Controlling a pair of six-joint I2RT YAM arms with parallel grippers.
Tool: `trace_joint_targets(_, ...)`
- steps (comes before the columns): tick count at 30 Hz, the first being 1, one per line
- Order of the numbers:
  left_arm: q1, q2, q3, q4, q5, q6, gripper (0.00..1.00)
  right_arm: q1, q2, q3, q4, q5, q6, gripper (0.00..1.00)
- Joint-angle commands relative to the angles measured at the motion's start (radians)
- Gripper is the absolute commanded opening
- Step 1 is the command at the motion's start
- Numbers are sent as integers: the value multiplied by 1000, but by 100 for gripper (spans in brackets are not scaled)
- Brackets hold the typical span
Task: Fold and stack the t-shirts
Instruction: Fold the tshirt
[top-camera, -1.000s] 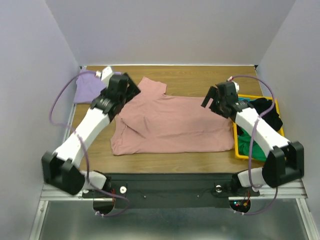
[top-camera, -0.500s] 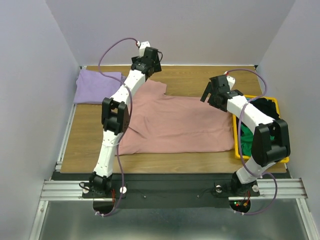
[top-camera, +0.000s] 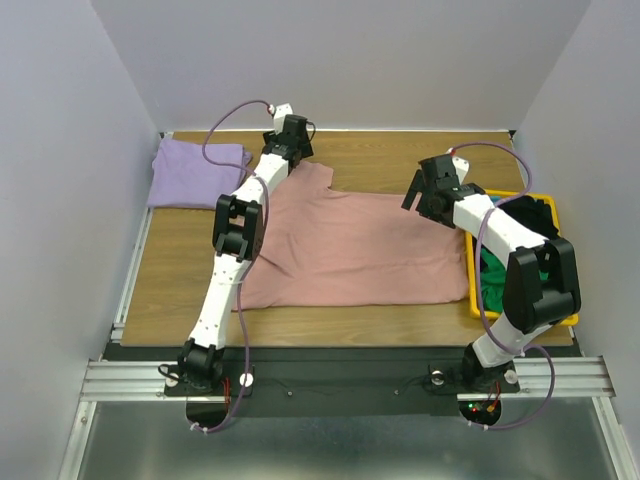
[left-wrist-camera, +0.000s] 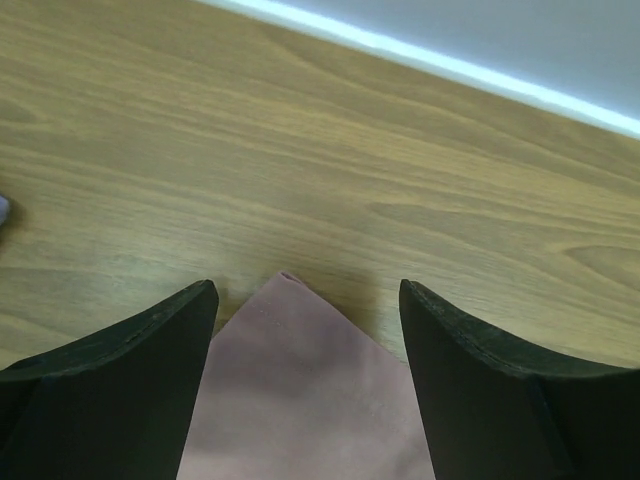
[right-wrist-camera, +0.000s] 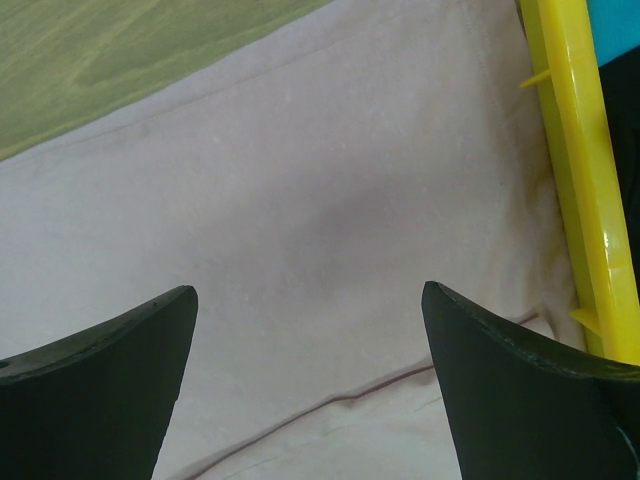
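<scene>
I take the dusty pink cotton t-shirt as my landmark: it lies spread flat in the middle of the wooden table.

Well left of it, at the table's far left corner, a lavender t-shirt lies folded.

My left gripper is stretched out over the pink shirt's far left sleeve. In the left wrist view its fingers stand apart, holding nothing, and the pointed corner of the sleeve lies between them, with bare wood beyond. I cannot tell whether the pads touch the cloth.

My right gripper hangs over the pink shirt's far right part. From the right wrist camera its jaws are spread wide and empty, with pink cloth filling the gap and one crease running across it.

Just right of the pink shirt sits a yellow plastic bin; the shirt's edge lies against its rim. Inside are a black shirt and a green one, bunched up. The right arm crosses over the bin.
</scene>
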Motion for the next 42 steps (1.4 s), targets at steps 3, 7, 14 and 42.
trace_joint_targets(3, 33, 24, 76, 12, 102, -60, 77, -5, 9, -1, 42, -8, 4, 100)
trace_joint_targets(7, 33, 26, 74, 7, 104, -68, 70, -5, 6, -9, 43, -10, 17, 100)
trace_joint_targets(14, 13, -23, -2, 24, 60, -20, 38, -5, -2, -18, 48, 6, 14, 100)
trace_joint_targets(42, -5, -397, -370, 191, -19, 58, 0, -26, 105, 101, 46, 78, 18, 100)
